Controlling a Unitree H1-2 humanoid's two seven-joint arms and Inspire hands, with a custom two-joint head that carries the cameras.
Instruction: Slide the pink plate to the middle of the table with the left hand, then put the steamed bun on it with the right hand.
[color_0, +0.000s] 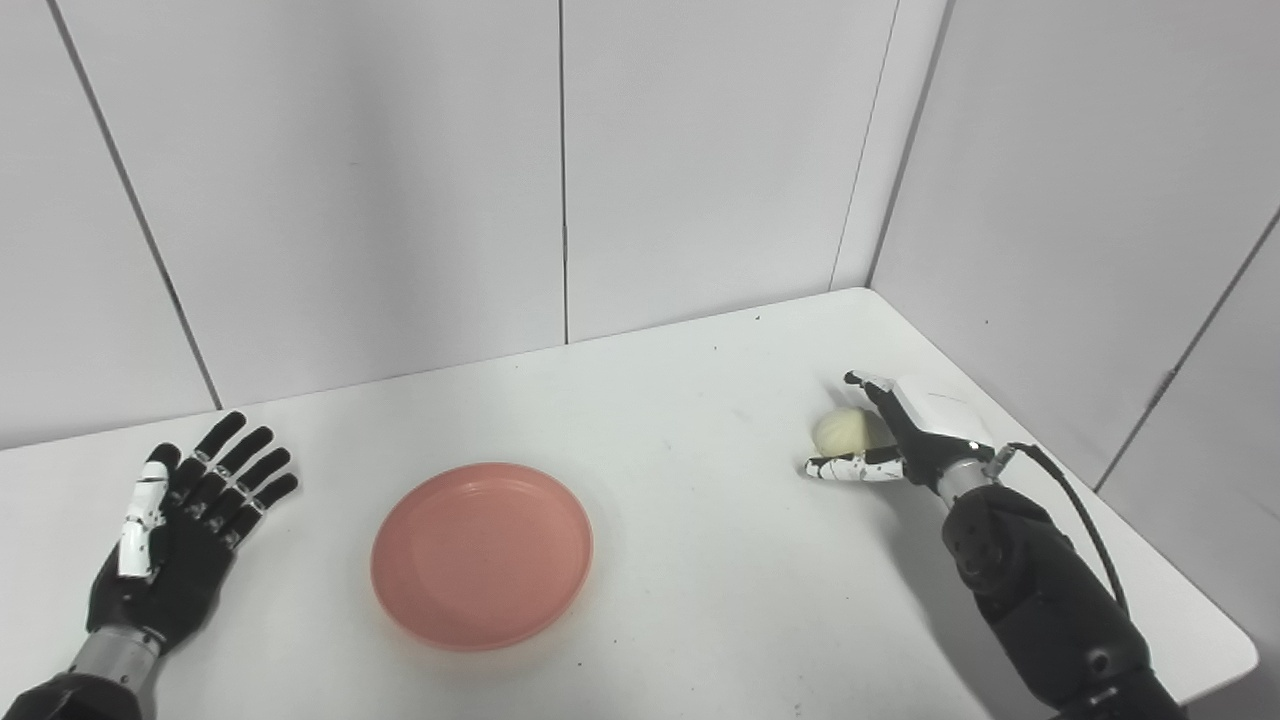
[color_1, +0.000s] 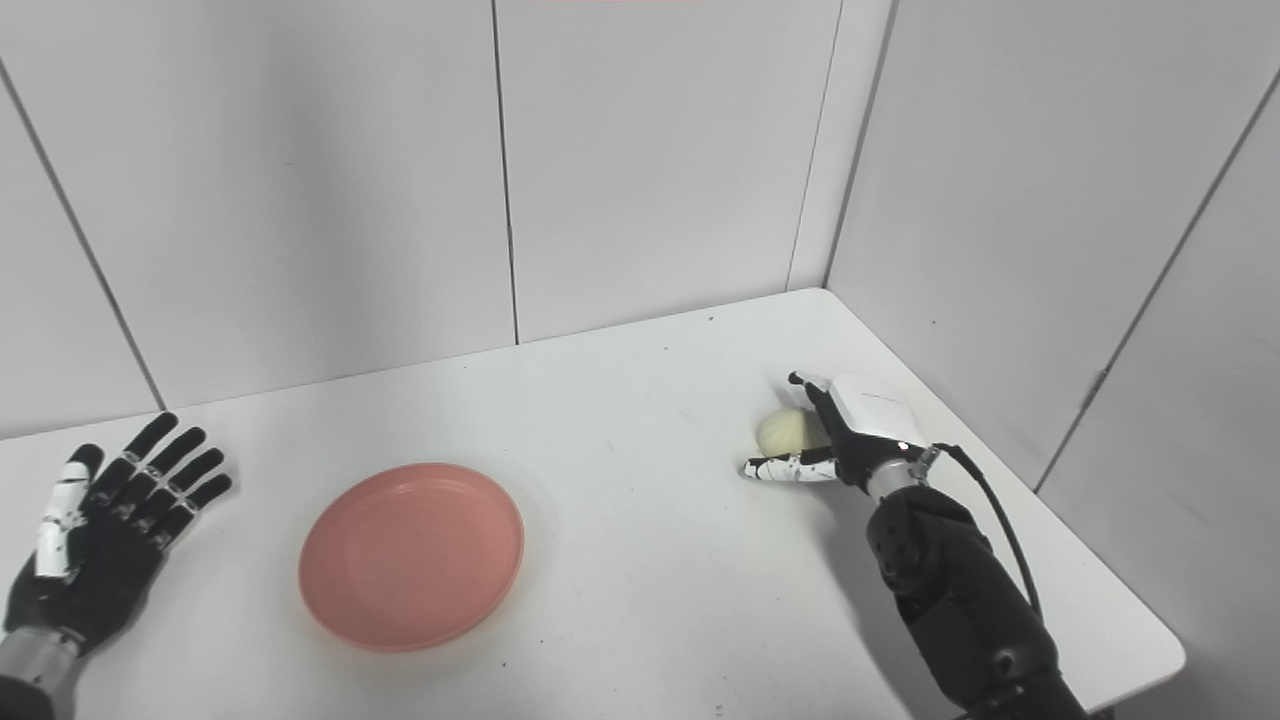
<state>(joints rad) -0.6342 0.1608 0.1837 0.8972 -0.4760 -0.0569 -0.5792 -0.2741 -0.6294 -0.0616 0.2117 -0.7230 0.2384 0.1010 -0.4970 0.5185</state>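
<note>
The pink plate (color_0: 482, 555) lies empty on the white table (color_0: 680, 420), a little left of its middle. My left hand (color_0: 185, 530) lies open and empty, fingers spread, to the left of the plate and apart from it. The pale steamed bun (color_0: 840, 432) sits on the table at the right. My right hand (color_0: 900, 435) is at the bun, fingers over its far side and thumb stretched along the table at its near side. The hand is still spread, not closed on the bun. The bun (color_1: 782, 432) and right hand (color_1: 845, 430) also show in the right eye view.
White wall panels close off the table at the back and on the right. The table's right edge and front right corner (color_0: 1240, 660) lie close behind my right arm. A black cable runs along the right wrist (color_0: 1060, 490).
</note>
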